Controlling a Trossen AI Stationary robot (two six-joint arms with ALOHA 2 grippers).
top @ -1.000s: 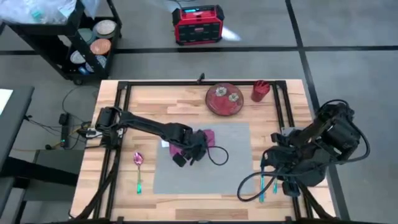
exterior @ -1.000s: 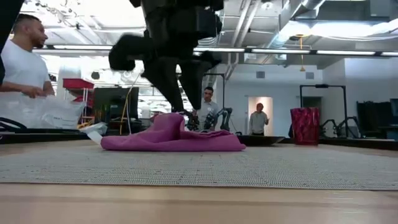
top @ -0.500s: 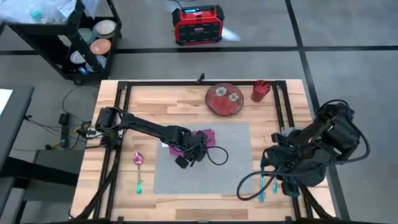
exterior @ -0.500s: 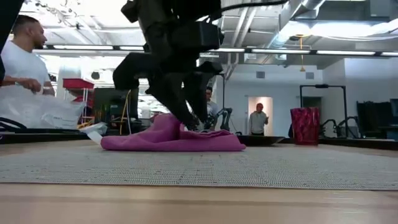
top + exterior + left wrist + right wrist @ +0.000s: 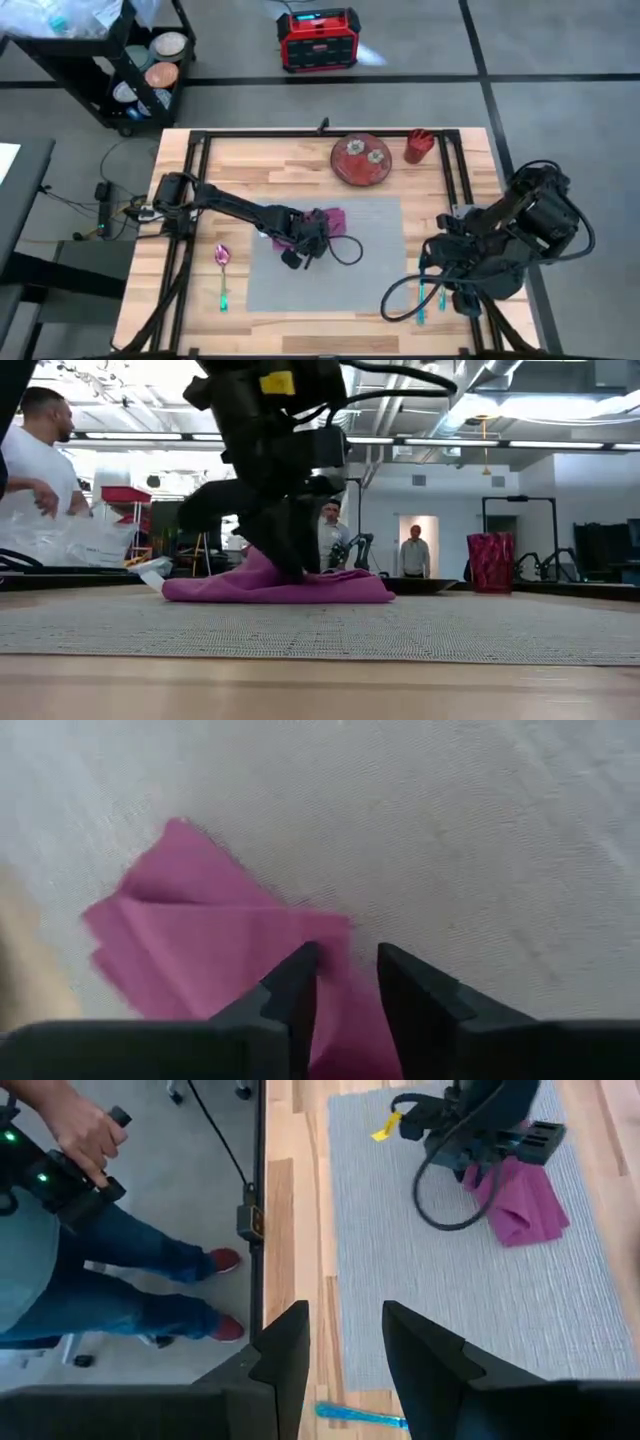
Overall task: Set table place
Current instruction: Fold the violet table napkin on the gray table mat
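The left gripper [image 5: 308, 238] is pressed down onto the magenta napkin [image 5: 330, 220] at the far side of the grey placemat [image 5: 375, 270]. In the left wrist view its fingers [image 5: 292, 988] are set narrowly apart, with a fold of the napkin [image 5: 190, 950] seen in the slim gap between them; whether the cloth is actually pinched cannot be told. From the low view the napkin [image 5: 330, 588] lies bunched on the placemat [image 5: 400, 628] under the dark arm.

The placemat is spread flat in the middle of the table [image 5: 270, 160]. A red plate [image 5: 361, 159] and a red cup [image 5: 418, 146] stand on the wood just beyond its far edge. A pink-bowled spoon [image 5: 222, 272] lies on the table to the mat's left.

The right gripper [image 5: 343, 1342] is held over the table's right edge, well apart from the napkin [image 5: 522, 1198], fingers parted a little with nothing between them. A blue utensil [image 5: 421, 298] is seen on the wood below it.
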